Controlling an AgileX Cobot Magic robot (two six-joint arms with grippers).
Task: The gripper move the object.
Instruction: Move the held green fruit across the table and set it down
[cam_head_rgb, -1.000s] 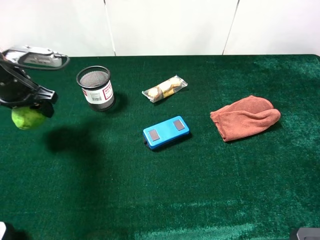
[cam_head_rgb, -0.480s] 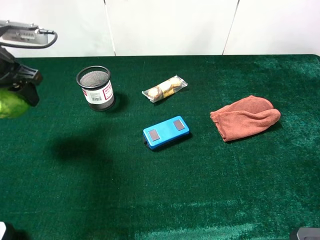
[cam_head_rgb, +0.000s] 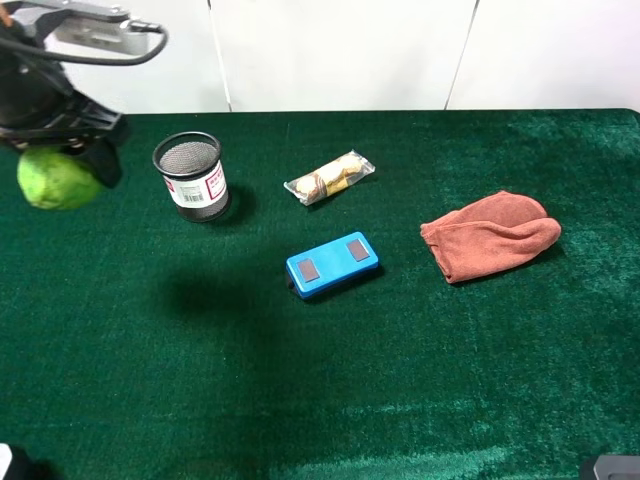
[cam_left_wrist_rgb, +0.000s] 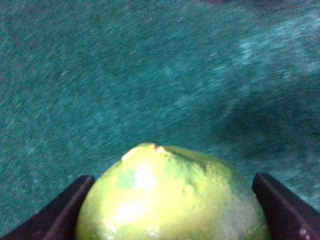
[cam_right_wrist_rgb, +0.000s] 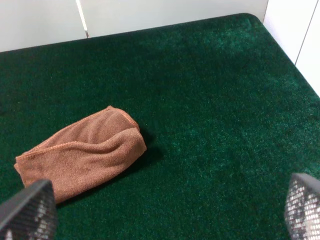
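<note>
Object (cam_head_rgb: 50, 185) carried back rightward, round, bumpy, bright yellow-green skin

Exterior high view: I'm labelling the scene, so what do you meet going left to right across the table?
In order: green fruit → mesh cup → blue box → orange cloth.

Table (cam_head_rgb: 430, 390) covered edge to edge in dark green velvety cloth, nap brushed into streaks. Behind it a white wall (cam_head_rgb: 340, 50) of flat panels, split by thin dark seams (cam_head_rgb: 219, 55) that lean slightly. Light falls from above: paler sheen on the cloth at the far right and along the near edge. One soft, blurred shadow (cam_head_rgb: 215, 295) lies left of centre. The table's far right corner (cam_right_wrist_rgb: 250, 19) is rounded and close to the white panels.
</note>
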